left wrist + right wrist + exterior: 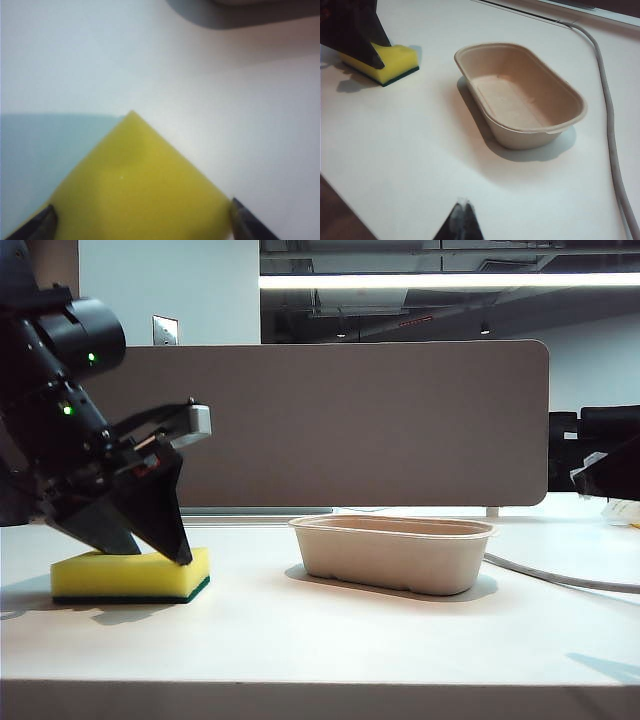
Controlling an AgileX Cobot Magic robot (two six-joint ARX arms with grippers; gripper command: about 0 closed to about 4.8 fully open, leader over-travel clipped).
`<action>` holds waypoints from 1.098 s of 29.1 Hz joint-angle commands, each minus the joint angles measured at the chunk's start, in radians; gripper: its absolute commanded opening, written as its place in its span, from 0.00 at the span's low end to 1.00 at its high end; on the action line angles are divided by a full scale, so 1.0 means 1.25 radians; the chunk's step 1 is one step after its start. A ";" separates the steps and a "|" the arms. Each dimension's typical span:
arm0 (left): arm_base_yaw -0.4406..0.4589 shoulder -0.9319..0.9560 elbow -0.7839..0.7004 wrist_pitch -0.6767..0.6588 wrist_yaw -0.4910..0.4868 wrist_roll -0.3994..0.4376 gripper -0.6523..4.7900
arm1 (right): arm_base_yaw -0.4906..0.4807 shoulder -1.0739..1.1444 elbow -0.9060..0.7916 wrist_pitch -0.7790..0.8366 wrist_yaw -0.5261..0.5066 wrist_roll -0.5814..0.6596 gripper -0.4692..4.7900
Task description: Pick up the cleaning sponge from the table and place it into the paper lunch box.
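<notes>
The left gripper [141,220] stands wide open over the cleaning sponge [130,575], its two dark fingertips [42,225] spread to either side of the yellow block. In the exterior view its black fingers slant down from the left, with one tip resting at or just above the sponge's top face near the right end; whether it actually touches cannot be told. Nothing is gripped.

The sponge lies flat on the table [330,640], at the left of the exterior view, well apart from the paper lunch box [392,553]. It is a bright yellow rectangular foam block with a thin dark green layer along its underside. In the left wrist view only its yellow top shows, one corner pointing away between the fingertips.

The box sits upright near the middle of the table, beige-tan, oblong, with rounded corners, tapered walls and a rolled rim. The right wrist view looks down into it and shows a bare inside.

The right gripper [461,220] appears in its own wrist view and at the right edge of the exterior view, above the table, well apart from box and sponge; its tips look pressed together, so it reads as closed and empty.

No readable brand or writing shows on anything.

A grey cable [607,115] runs along the table beside the box. The exterior view alone shows the grey-brown divider panel [360,420] behind.
</notes>
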 commanded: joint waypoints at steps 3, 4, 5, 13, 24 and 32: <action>0.000 0.059 -0.004 -0.059 -0.009 -0.002 1.00 | -0.001 0.001 0.002 0.014 -0.001 0.001 0.08; 0.000 0.071 -0.004 -0.063 -0.009 -0.002 1.00 | -0.001 0.001 0.002 0.014 -0.001 0.001 0.08; 0.000 0.080 -0.004 -0.066 -0.009 -0.002 1.00 | -0.001 0.001 0.002 0.014 -0.001 0.001 0.08; 0.000 0.100 -0.005 -0.087 -0.009 -0.002 0.32 | -0.002 0.001 0.002 0.014 -0.001 0.001 0.08; 0.000 0.099 -0.004 -0.090 -0.023 -0.003 0.11 | -0.002 0.001 0.002 0.014 -0.001 0.001 0.08; 0.000 0.057 -0.004 -0.116 -0.055 -0.009 0.11 | -0.002 0.001 0.002 0.014 -0.001 0.001 0.08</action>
